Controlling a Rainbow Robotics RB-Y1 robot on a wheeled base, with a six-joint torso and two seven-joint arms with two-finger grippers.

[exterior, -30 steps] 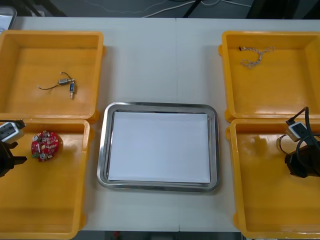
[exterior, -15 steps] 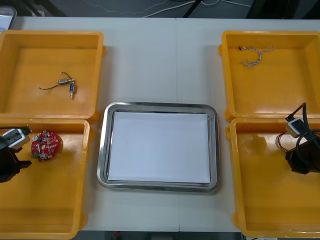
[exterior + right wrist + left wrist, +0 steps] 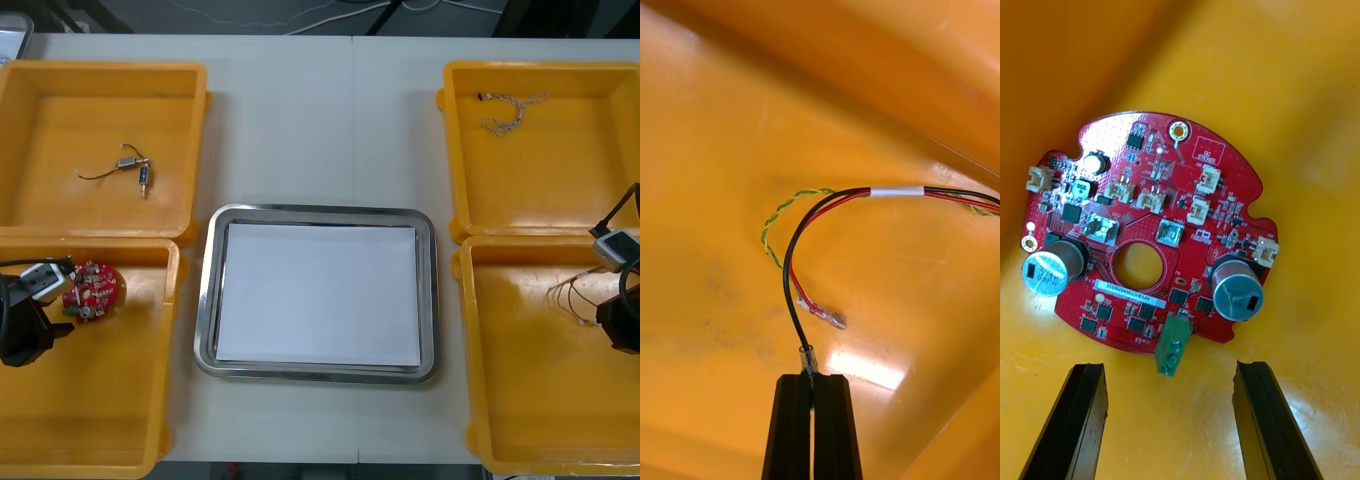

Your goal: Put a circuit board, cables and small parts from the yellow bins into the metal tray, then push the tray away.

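In the near yellow bins [image 3: 100, 420], my left gripper [image 3: 1169, 367] stands open astride the red circuit board [image 3: 1150, 217], ready to close, while my right gripper [image 3: 812, 379] pinches the black cable [image 3: 785, 277] by its tip, lifting it within the bin.

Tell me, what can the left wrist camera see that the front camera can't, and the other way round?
Left wrist view: close-up detail. The left gripper has its fingers open just short of the red circuit board, whose green connector faces them, between two silver cylinders. Front view: the whole table, with the metal tray, white inside, between four yellow bins, a twisted cable far right, and the right gripper with a cable bundle in the near right bin. Both: the board lying in the near left bin.
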